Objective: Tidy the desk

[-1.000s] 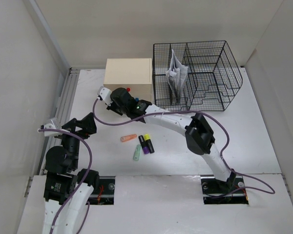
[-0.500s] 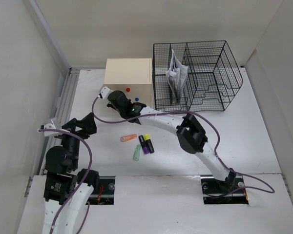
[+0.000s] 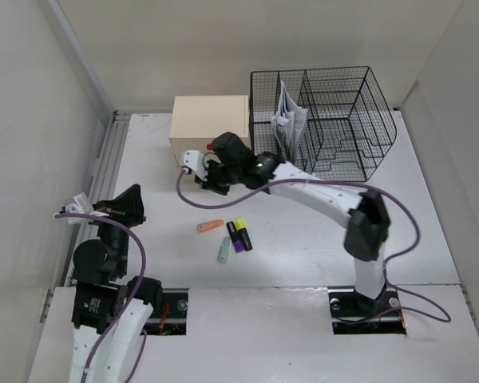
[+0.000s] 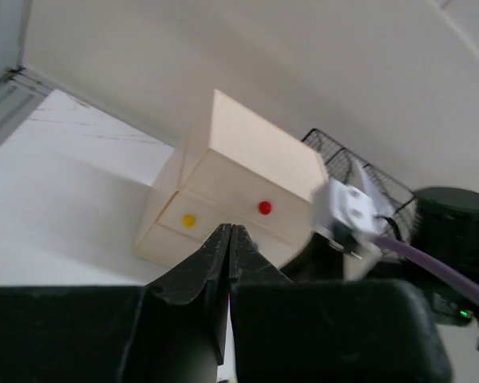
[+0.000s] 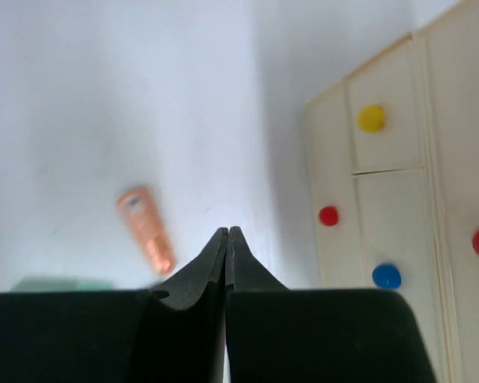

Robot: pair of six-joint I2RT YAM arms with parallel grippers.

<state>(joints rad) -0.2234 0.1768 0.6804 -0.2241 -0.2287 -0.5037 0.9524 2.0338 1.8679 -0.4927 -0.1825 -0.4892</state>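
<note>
Right gripper (image 5: 227, 233) hovering centre frame before small cream drawer box (image 3: 210, 120), fingers pressed together, holding nothing. Left gripper (image 4: 230, 230) sitting lower left, likewise pressed together. Under both, large flat white matte desk (image 3: 303, 231) filling middle of frame.

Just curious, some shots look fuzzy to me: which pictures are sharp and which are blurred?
Top external view: sharp except for the blurred right arm, evenly lit, soft shadows on the flat white tabletop. Left wrist view: the cream drawer box with coloured knobs looks soft, the white plastic connector beside it smeared. Right wrist view: the small orange marker is blurry.
</note>
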